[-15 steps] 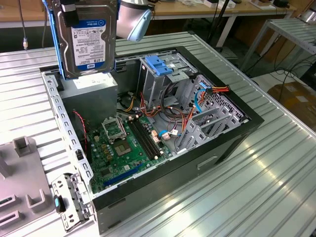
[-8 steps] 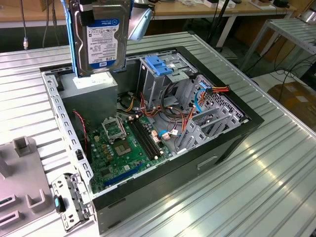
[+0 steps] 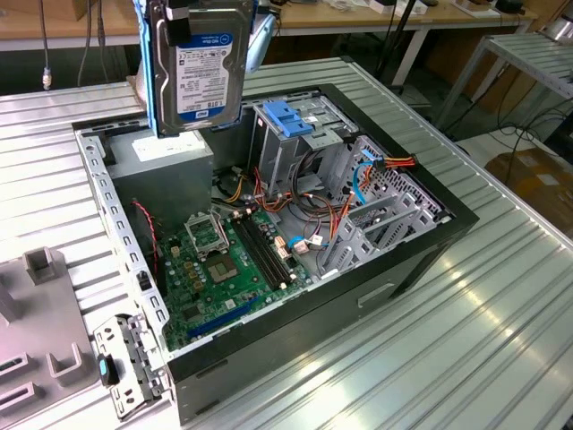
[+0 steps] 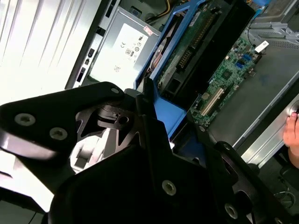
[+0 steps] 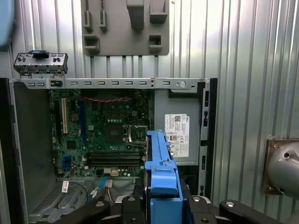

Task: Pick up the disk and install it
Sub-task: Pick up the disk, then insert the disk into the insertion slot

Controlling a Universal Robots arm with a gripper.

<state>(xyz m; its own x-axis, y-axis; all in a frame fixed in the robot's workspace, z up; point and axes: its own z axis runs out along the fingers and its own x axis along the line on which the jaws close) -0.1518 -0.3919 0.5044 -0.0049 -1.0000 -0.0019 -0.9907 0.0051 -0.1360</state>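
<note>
The disk (image 3: 201,63), a dark hard drive with a white and blue label and bright blue rails, hangs upright over the back left of the open computer case (image 3: 421,260). It is above the grey power supply (image 3: 166,157). My gripper (image 5: 161,205) is shut on the disk's upper end, its black fingers (image 5: 196,207) pressing either side of the blue end tab (image 5: 161,175). In the second wrist view the disk (image 4: 201,42) reaches down from the gripper (image 4: 163,126) toward the motherboard (image 4: 233,74).
The case lies open on a ribbed metal table (image 3: 430,358). Inside it are the motherboard (image 3: 228,260), cable bundles (image 3: 313,193) and a drive cage topped by a light-blue latch plate (image 3: 288,118). A grey fixture (image 3: 45,313) and a metal bracket (image 3: 130,358) lie at the exterior view's left.
</note>
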